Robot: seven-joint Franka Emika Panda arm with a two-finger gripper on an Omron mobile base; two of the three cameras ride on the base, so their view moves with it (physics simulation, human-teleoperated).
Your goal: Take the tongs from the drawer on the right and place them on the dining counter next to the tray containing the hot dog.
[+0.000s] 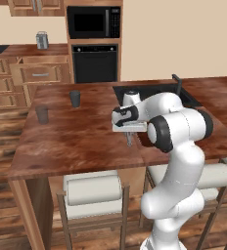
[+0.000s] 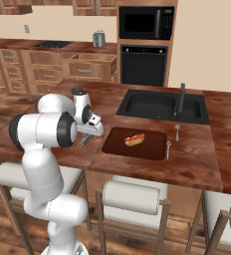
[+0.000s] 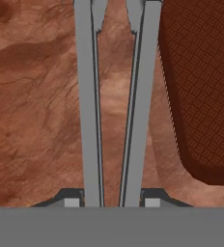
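Tongs point(image 3: 90, 106) sit clamped in my tool point(image 3: 112, 200), the two grey arms running up from between my fingertips point(image 3: 71, 202) and spreading slightly toward their notched free ends near the top of the hand view. My tool is narrowed on them, one fingertip on the outside of each arm. Under the tongs lies the reddish-brown dining worktop point(image 3: 32, 96), and just beside their right arm in the hand view is a rounded corner of the dark brown tray point(image 3: 201, 87) with its woven-looking surface. In the right base view my tool point(image 2: 83, 141) hangs low over the dining worktop point(image 2: 197, 159), just to the left of the tray point(image 2: 147, 147); the hot dog point(image 2: 134, 139) lies in the tray, and two small pieces of cutlery point(image 2: 169, 147) lie past its right edge, in front of the sink point(image 2: 160, 107). In the left base view my tool point(image 1: 129, 139) points down at the worktop point(image 1: 71, 136) with a short grey length of the tongs point(image 1: 129, 141) showing below it; whether their tips touch the surface I cannot tell. Two dark grey cups point(image 1: 75, 98) stand well apart from me on the far left part of the worktop. Behind, on the kitchen wall, a drawer point(image 2: 91, 68) stands pulled open.
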